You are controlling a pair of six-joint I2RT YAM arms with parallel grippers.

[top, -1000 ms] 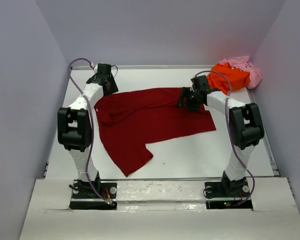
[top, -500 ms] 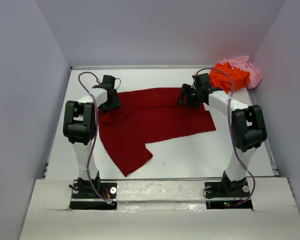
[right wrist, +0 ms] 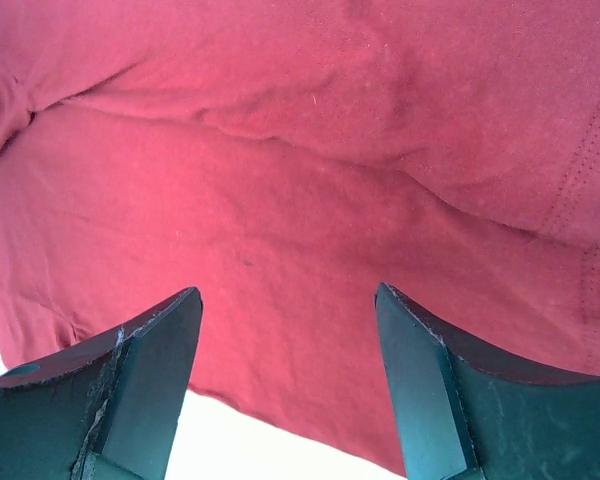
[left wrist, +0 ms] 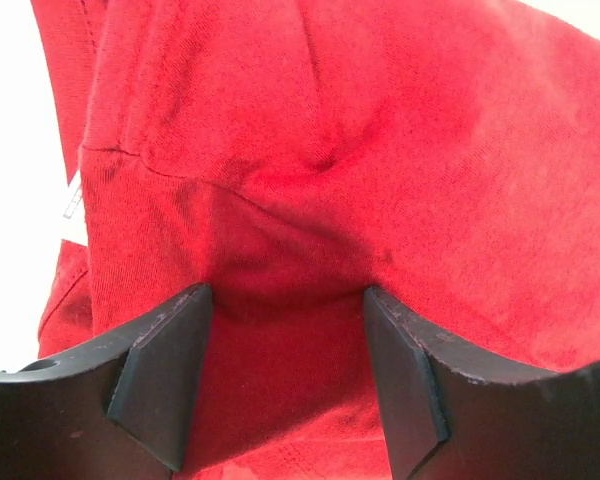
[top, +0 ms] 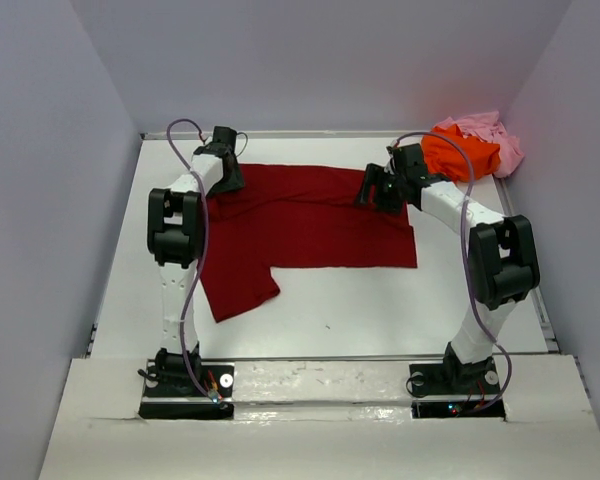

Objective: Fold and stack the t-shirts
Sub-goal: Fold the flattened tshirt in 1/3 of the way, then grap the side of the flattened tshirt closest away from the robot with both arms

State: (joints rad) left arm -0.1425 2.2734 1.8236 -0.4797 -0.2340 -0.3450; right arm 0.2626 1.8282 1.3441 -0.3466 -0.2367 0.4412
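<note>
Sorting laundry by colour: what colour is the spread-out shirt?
Dark red t-shirt, clearest in the top view.

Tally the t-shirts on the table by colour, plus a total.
dark red t-shirt: 1
orange t-shirt: 1
pale pink t-shirt: 1
Total: 3

White links [top: 176,300], black joints [top: 173,226], purple cables [top: 183,123]; black tool fingers [left wrist: 160,385]
</note>
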